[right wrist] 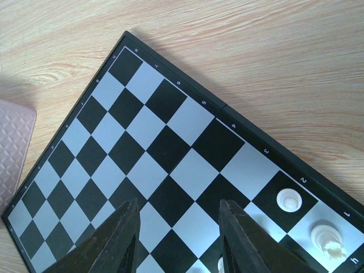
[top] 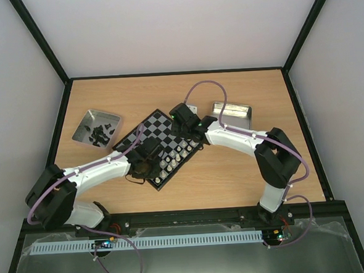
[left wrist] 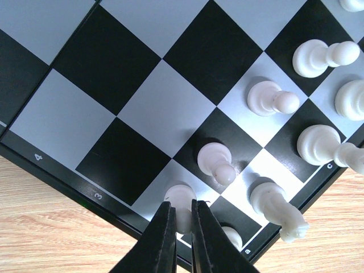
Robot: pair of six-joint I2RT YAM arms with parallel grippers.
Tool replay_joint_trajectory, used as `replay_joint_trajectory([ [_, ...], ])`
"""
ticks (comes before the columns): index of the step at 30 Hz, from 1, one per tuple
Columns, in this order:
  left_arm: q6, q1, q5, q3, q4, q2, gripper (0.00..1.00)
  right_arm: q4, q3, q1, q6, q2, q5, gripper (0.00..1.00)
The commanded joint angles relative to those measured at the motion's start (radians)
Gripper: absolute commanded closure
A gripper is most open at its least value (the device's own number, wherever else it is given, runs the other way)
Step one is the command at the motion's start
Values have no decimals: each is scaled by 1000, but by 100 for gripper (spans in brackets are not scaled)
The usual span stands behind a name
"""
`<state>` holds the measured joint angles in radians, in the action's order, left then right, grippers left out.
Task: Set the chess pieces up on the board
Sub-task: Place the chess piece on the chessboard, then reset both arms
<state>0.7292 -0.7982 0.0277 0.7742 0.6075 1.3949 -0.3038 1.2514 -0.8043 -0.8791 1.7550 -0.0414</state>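
The board [top: 151, 131] lies tilted on the wooden table. Several white chess pieces [top: 178, 156] stand along its near right side. In the left wrist view my left gripper [left wrist: 183, 215] is shut on a white pawn [left wrist: 181, 196], which stands on a light square by the board's [left wrist: 159, 108] edge near the "a" corner. Other white pieces [left wrist: 217, 162] stand to its right. In the top view this gripper [top: 148, 171] is at the board's near corner. My right gripper [right wrist: 179, 227] is open and empty above the middle squares of the board [right wrist: 187, 119], and it also shows in the top view [top: 180, 129]. A white pawn [right wrist: 289, 199] stands to its right.
A metal tray [top: 83, 137] holding several dark pieces [top: 101, 131] sits left of the board. A second metal tray [top: 231, 113] sits to the right behind the right arm. A pink textured edge [right wrist: 12, 148] shows at the left of the right wrist view.
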Motion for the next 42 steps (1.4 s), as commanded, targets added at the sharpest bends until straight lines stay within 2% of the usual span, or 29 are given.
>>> replay_joint_trajectory([
  [1,-1,-7,-11,7,77,29,94,-17,-13,5,-4,-40,-35,62],
  [11,4,-7,-15,6,85,26,91,-14,-18,4,-12,-48,-29,62],
  [19,5,-6,1,35,72,9,67,-27,-20,5,-22,-82,-47,61],
  [21,8,-6,21,51,71,-7,62,-32,-27,5,-28,-109,-68,56],
  [28,12,-2,84,84,75,-71,50,-58,-75,5,-32,-218,-148,49],
  [32,23,2,144,78,73,-173,44,-86,-120,5,-26,-303,-215,45],
  [35,10,4,202,69,44,-289,35,-104,-171,5,-1,-393,-303,42],
  [39,-37,5,309,58,-7,-482,20,-131,-262,5,69,-556,-439,36],
  [42,-92,7,367,51,-58,-632,2,-152,-322,6,107,-724,-523,30],
])
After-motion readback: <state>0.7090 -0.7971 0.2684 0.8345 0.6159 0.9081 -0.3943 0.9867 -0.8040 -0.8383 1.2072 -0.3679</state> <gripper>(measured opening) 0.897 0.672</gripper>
